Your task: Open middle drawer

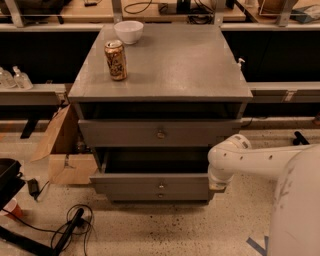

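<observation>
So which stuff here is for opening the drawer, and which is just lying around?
For the job:
- middle drawer, pulled out
- its knob
- gripper, at the drawer's right end

Just lying about:
- can
- bowl
- cardboard box
- cables
- bottles

You ran this in a lab-like workshop: long workbenches (75, 12) strewn with cables lined the back, a cardboard box (62, 145) and loose cords (75, 225) lay on the speckled floor (165, 230), and pump bottles (20, 79) stood on a side shelf. Your gripper (218, 184) sat at the middle drawer's (130, 185) right end.
</observation>
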`<act>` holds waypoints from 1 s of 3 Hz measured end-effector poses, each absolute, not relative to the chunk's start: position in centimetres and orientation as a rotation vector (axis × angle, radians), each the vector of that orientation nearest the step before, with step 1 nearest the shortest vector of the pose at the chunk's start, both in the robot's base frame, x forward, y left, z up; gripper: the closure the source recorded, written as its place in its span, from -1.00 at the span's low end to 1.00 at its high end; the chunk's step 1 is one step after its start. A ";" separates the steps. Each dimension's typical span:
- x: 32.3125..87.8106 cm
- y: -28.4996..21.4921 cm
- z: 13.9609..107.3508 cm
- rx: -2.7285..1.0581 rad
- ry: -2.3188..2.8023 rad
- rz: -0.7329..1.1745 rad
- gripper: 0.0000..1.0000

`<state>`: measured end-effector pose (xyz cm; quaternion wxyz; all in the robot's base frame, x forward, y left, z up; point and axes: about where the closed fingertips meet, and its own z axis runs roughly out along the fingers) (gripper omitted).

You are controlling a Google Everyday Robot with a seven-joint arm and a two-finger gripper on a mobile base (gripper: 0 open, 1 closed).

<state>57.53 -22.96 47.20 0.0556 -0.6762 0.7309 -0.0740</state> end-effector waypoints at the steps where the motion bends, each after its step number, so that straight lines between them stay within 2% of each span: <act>1: 57.6 -23.0 47.2 -2.025 2.205 -0.213 -0.45; 2: 58.8 -22.0 48.0 -2.009 2.122 -0.233 -1.00; 3: 58.8 -22.0 47.9 -2.009 2.122 -0.233 -1.00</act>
